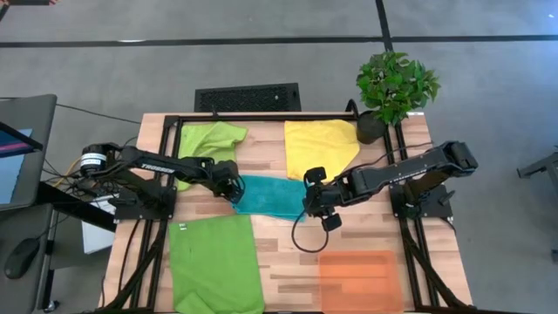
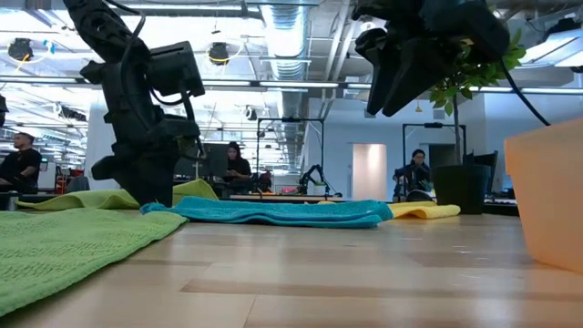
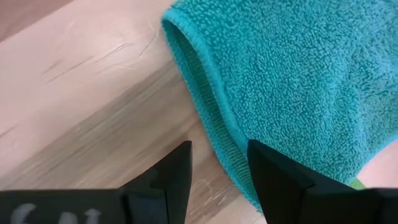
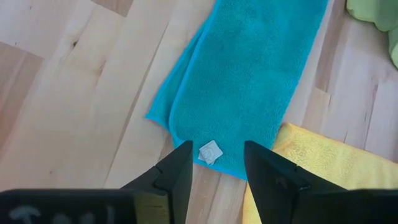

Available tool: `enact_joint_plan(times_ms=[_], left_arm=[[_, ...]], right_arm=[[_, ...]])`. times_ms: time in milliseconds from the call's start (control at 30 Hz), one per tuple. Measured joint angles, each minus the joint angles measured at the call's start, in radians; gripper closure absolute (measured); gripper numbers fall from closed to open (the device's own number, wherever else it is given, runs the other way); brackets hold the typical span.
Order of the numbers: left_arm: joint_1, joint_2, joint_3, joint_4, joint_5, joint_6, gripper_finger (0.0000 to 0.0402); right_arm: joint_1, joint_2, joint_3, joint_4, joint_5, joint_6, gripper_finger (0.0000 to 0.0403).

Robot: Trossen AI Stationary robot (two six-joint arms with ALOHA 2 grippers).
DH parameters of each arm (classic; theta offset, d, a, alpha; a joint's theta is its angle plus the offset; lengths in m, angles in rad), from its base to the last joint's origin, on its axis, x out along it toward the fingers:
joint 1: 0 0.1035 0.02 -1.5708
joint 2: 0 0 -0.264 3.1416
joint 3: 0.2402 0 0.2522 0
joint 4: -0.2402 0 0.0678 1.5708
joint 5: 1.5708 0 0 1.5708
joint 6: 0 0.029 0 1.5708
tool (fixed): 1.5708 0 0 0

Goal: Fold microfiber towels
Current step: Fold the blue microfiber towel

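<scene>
The teal towel (image 1: 266, 195) lies in the middle of the wooden table (image 1: 288, 262), folded into a long strip. The right wrist view shows what the high view cannot: two layers with a rounded fold along one long side and a small white tag (image 4: 211, 152) near one short end. The left wrist view shows the other end, with its hemmed edge (image 3: 205, 106) curling over the wood.

The left gripper (image 1: 234, 185) sits low at the strip's left end, its fingers (image 3: 171, 177) apart with bare table and the hem showing between them, holding nothing. The right gripper (image 1: 316, 202) is above the strip's right end; the low view shows it raised clear of the table, and its fingers (image 4: 177, 171) are apart and empty.

The yellow towel (image 1: 318, 146) lies behind the teal one, touching its right end, which the right wrist view confirms. One lime green towel (image 1: 207, 144) lies crumpled at the back left, another (image 1: 214, 264) spread flat at the front left. An orange bin sits front right, and a potted plant (image 1: 394, 87) stands back right. Only the low view shows people (image 2: 235, 169) seated in the room behind.
</scene>
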Motion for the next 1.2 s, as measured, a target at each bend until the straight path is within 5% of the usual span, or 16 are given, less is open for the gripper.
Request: enact_joint_plan(times_ms=[367, 633, 800, 1200], left_arm=[[0.000, 0.001, 0.000, 0.056, 0.060, 0.005, 0.0255], [-0.006, 0.002, 0.000, 0.054, 0.030, -0.008, 0.0255], [-0.035, 0.002, 0.000, 0.056, -0.073, -0.034, 0.0255], [-0.069, 0.052, 0.006, 0.068, -0.096, -0.106, 0.0255]], right_arm=[[0.000, 0.000, 0.000, 0.001, 0.000, 0.001, 0.0235], [0.000, 0.000, 0.000, 0.001, 0.000, 0.001, 0.0236], [0.000, 0.000, 0.000, 0.001, 0.000, 0.001, 0.0235], [0.000, 0.000, 0.000, 0.001, 0.000, 0.001, 0.0235]])
